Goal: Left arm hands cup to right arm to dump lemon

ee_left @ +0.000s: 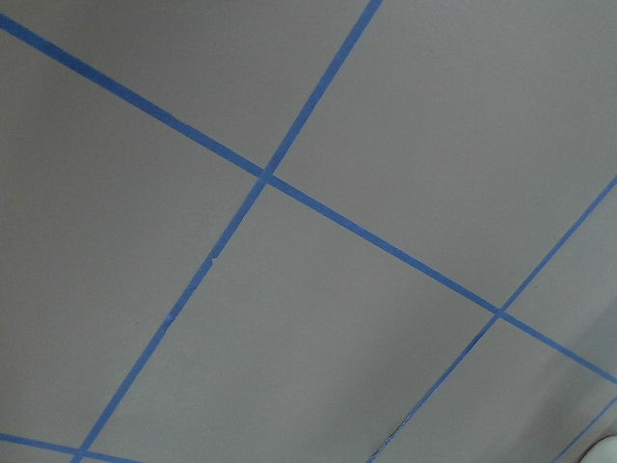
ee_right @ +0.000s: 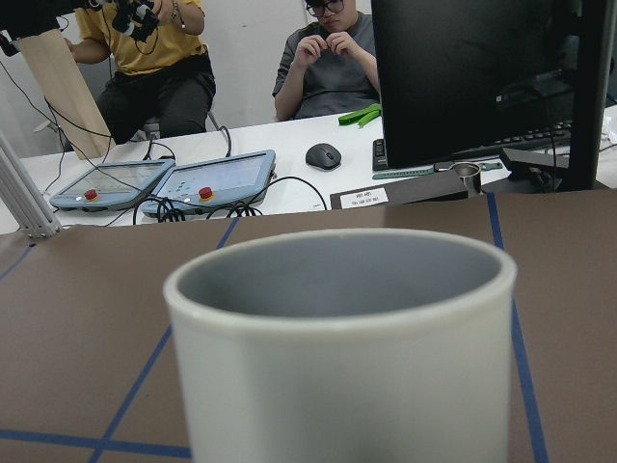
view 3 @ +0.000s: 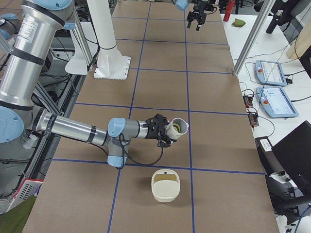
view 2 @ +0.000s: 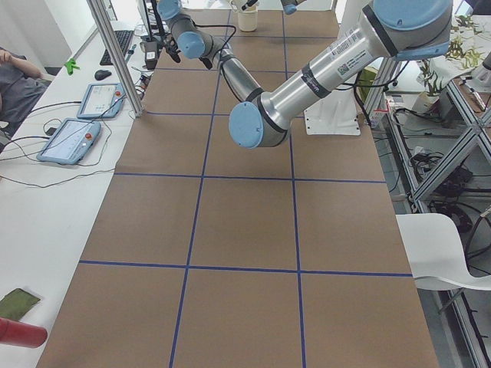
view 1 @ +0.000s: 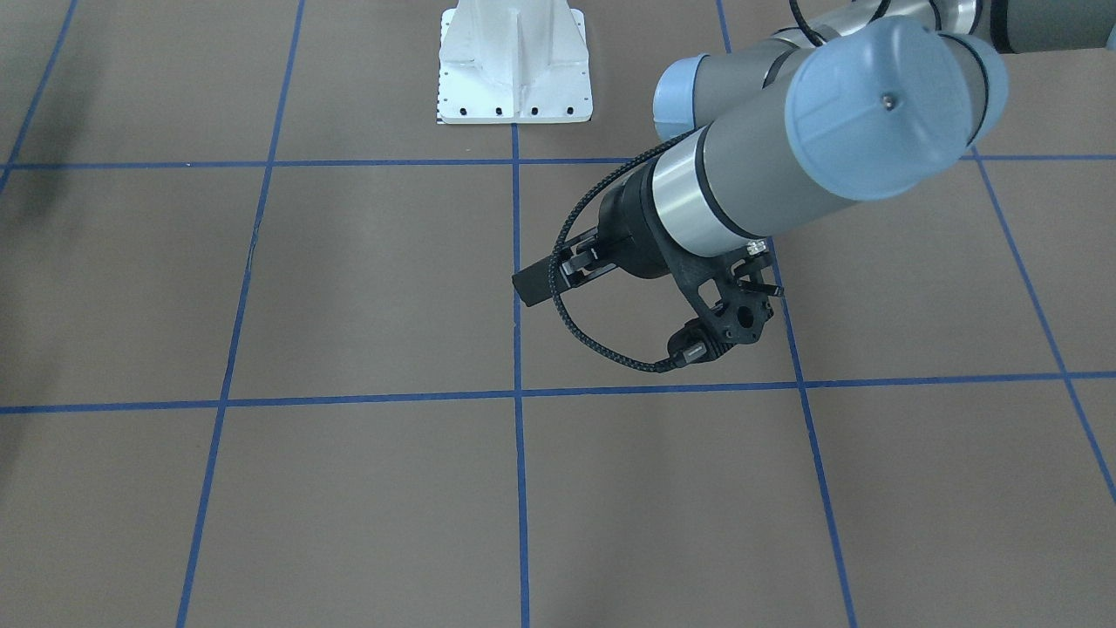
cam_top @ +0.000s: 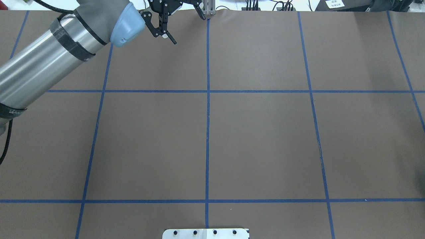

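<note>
My right gripper (view 3: 163, 130) is shut on the white cup (view 3: 178, 127) and holds it tilted above the table, mouth turned away from the arm. The yellow-green lemon (view 3: 176, 128) lies inside it. In the right wrist view the cup (ee_right: 342, 328) fills the foreground, with its greyish inside showing and the lemon hidden. My left arm (cam_top: 49, 63) reaches over the far side of the table. My left gripper (view 1: 529, 286) is empty, looks open, and is far from the cup; it also shows in the exterior right view (view 3: 194, 24).
A cream container (view 3: 165, 185) stands on the table just beyond the cup. The white robot base (view 1: 514, 65) stands at the table's robot side. Two seated people (ee_right: 333, 58), teach pendants (ee_right: 207, 178) and a monitor (ee_right: 482, 77) are at the side bench.
</note>
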`<state>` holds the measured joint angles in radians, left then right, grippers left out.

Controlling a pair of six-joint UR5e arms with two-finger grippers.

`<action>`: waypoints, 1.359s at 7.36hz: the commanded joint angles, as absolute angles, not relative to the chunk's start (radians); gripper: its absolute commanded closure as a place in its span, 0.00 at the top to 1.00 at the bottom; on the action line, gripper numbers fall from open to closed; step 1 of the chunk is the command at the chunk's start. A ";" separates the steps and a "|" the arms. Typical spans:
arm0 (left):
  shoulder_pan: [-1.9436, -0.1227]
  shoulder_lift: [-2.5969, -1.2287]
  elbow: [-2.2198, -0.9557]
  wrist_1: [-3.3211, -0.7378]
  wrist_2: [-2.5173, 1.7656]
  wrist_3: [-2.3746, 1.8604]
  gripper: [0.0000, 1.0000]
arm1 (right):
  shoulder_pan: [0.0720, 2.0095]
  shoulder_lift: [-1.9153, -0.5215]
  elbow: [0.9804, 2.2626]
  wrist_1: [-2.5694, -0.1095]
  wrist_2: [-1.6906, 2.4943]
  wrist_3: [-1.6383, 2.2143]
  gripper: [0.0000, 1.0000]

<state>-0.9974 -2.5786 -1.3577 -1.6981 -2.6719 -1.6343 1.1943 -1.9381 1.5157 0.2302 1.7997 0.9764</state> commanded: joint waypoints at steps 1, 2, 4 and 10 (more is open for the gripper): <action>-0.997 -2.579 -1.358 -1.698 -2.642 -1.634 1.00 | 1.250 -1.925 1.374 0.419 1.882 1.134 0.02; -0.999 -2.579 -1.358 -1.698 -2.640 -1.634 1.00 | 1.256 -1.918 1.308 0.507 1.893 1.216 0.00; -1.003 -2.580 -1.358 -1.698 -2.640 -1.634 1.00 | 1.256 -1.904 1.258 0.615 1.896 1.424 0.00; -1.023 -2.588 -1.359 -1.698 -2.613 -1.631 1.00 | 1.344 -1.861 1.189 0.673 1.916 1.877 0.00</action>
